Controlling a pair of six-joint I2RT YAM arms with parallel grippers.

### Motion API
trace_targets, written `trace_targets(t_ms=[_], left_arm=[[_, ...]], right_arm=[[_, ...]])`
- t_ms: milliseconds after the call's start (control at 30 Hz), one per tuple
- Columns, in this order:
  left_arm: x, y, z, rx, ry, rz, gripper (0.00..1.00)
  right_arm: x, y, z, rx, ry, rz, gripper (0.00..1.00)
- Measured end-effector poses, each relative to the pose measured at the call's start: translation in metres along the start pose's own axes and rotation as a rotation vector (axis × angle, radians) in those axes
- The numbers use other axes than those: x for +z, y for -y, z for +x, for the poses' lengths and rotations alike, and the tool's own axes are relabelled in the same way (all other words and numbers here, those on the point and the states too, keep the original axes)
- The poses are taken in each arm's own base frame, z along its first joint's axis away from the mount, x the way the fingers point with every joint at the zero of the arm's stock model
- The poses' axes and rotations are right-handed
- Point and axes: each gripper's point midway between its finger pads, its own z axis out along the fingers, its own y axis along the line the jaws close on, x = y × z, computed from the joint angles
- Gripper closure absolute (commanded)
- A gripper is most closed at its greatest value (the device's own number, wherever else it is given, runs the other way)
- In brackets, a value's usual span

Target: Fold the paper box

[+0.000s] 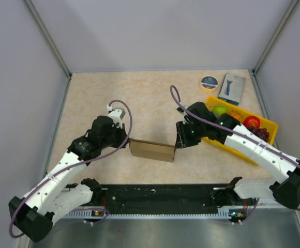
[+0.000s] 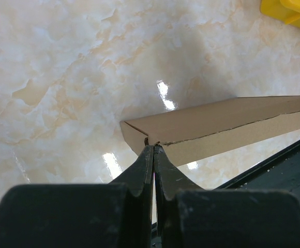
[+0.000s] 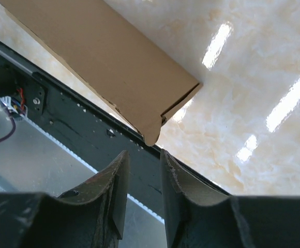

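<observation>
Paper box (image 1: 151, 150): showing as plain brown cardboard, already taking the shape of a long, narrow carton.
Pose: running left to right, its right end sitting slightly nearer the front.
Place: held up above the marbled tabletop (image 1: 98, 103), near the front edge, about midway across.
Left end: closing to a folded crease.
Right end: standing open, a small flap sticking out.

Tabletop (image 1: 139, 98) is a glossy beige marble-look surface w/ cream veins, fills the middle of the top view. Plain pale grey walls (image 1: 165, 31) on 3 sides, w/ thin metal posts (image 1: 48, 36) running up at the back corners. Black strip (image 1: 160, 195) along the near edge, dull grey metal sheet (image 1: 165, 232) below it. Bright light streaks (image 3: 217, 44) glare off the surface in both wrist views, so lighting's prob overhead.
</observation>
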Motion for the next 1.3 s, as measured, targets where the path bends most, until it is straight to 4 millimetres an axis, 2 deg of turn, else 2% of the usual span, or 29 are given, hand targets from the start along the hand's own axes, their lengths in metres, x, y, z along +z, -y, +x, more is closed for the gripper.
trace_targets(t_ms=[100,467,600,767,867,1300], left_arm=[[0.000,0.001,0.000,0.002,0.000,0.002,0.96],[0.000,0.002,0.001,0.002,-0.002,0.004,0.96],[0.000,0.002,0.001,0.000,-0.002,0.004,0.96],[0.000,0.003,0.001,-0.002,-0.003,0.005,0.96],[0.000,0.004,0.001,-0.005,-0.004,0.007,0.96],[0.000,0.005,0.002,-0.007,-0.005,0.008,0.96]], right_arm=[[0.003,0.002,0.010,-0.006,-0.043,0.023,0.70],[0.014,-0.001,0.025,-0.029,-0.108,0.043,0.74],[0.017,0.002,0.025,-0.028,-0.113,0.060,0.77],[0.021,0.004,0.024,-0.014,-0.111,0.078,0.92],[0.022,0.004,0.023,-0.006,-0.109,0.083,0.98],[0.025,0.003,0.020,0.028,-0.091,0.086,1.00]])
